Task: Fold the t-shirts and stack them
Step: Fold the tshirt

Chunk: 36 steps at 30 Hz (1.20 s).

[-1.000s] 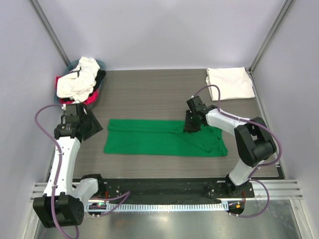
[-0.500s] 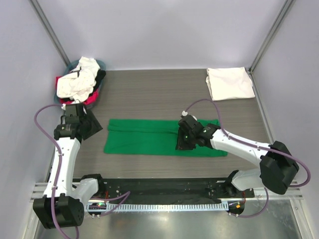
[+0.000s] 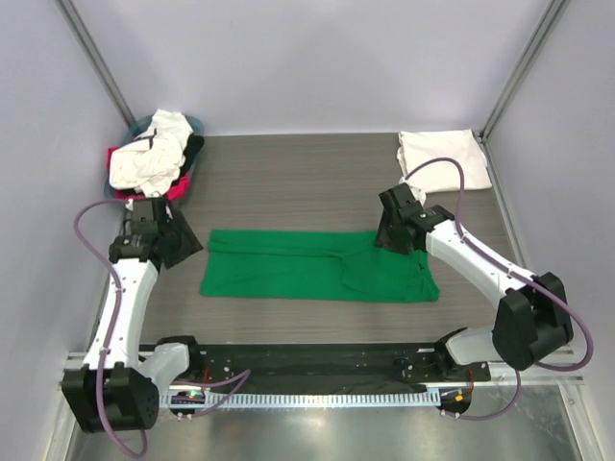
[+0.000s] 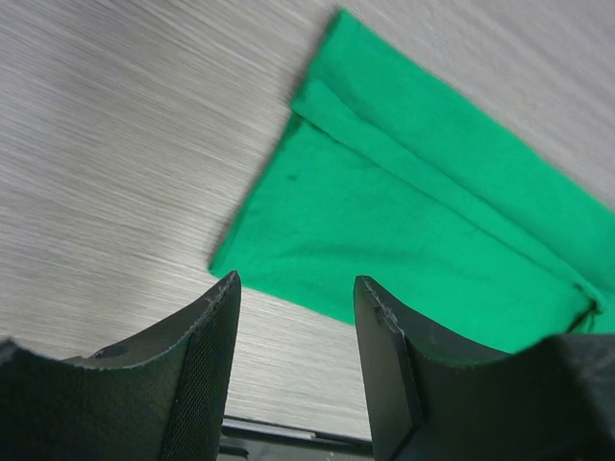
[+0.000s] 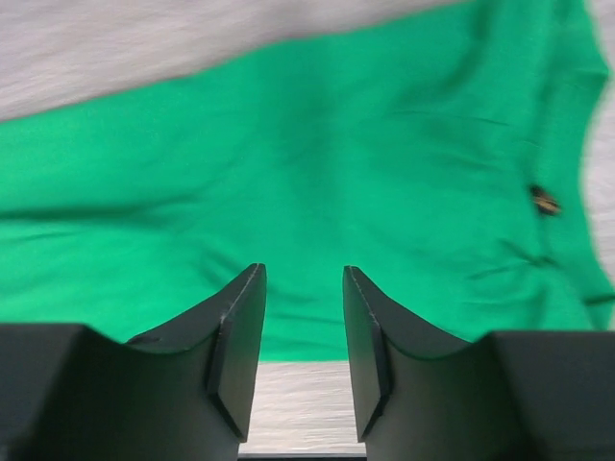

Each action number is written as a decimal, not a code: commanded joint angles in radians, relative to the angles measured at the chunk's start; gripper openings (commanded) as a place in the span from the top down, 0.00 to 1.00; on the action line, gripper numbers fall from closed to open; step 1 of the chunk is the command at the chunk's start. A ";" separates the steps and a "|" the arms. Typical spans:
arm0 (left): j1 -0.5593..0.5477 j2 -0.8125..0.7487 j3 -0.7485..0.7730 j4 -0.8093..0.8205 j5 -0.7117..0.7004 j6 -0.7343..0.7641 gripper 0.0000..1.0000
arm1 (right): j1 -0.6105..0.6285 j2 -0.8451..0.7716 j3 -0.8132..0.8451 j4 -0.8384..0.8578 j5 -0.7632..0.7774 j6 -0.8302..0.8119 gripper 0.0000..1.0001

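Far strip: bare table [image 3: 288, 173] between basket [image 3: 198, 124] and white t-shirt [image 3: 442, 154], open for passing.
Far-left corner: basket heaped high, close behind left gripper [image 3: 181, 245].
Centre: green t-shirt [image 3: 288, 264] lies flat and low.
Right side: right gripper [image 3: 392, 235] over the green t-shirt's far edge; its arm spans toward the near-right corner.
Edges: walls [image 3: 307, 67] close three sides.
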 commanded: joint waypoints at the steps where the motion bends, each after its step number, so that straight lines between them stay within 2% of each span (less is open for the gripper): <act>1: -0.107 0.105 0.041 0.055 0.007 -0.043 0.48 | -0.022 0.039 -0.019 -0.034 0.038 -0.019 0.56; 7: -0.336 0.330 0.134 0.133 -0.070 -0.116 0.51 | -0.053 0.059 -0.073 0.012 0.010 -0.004 0.55; 15: -0.375 0.727 0.226 0.192 -0.065 -0.143 0.55 | -0.118 0.149 -0.122 0.086 -0.059 -0.028 0.56; 20: -0.375 0.852 0.277 0.147 -0.091 -0.126 0.56 | -0.138 0.244 -0.078 0.106 -0.080 -0.045 0.57; 23: -0.375 0.831 0.217 0.150 -0.102 -0.146 0.59 | -0.151 0.324 -0.026 0.110 -0.088 -0.065 0.57; 27: -0.375 0.705 0.023 0.182 -0.078 -0.214 0.60 | -0.165 0.472 0.094 0.110 -0.111 -0.113 0.58; 33: -0.378 0.423 -0.258 0.227 0.019 -0.343 0.59 | -0.166 0.724 0.403 0.058 -0.233 -0.134 0.60; 34: -0.383 0.394 -0.281 0.230 0.030 -0.370 0.59 | -0.166 0.802 0.512 0.022 -0.241 -0.137 0.59; 36: -0.415 0.311 -0.335 0.225 0.053 -0.398 0.59 | -0.166 0.879 0.629 -0.018 -0.254 -0.145 0.59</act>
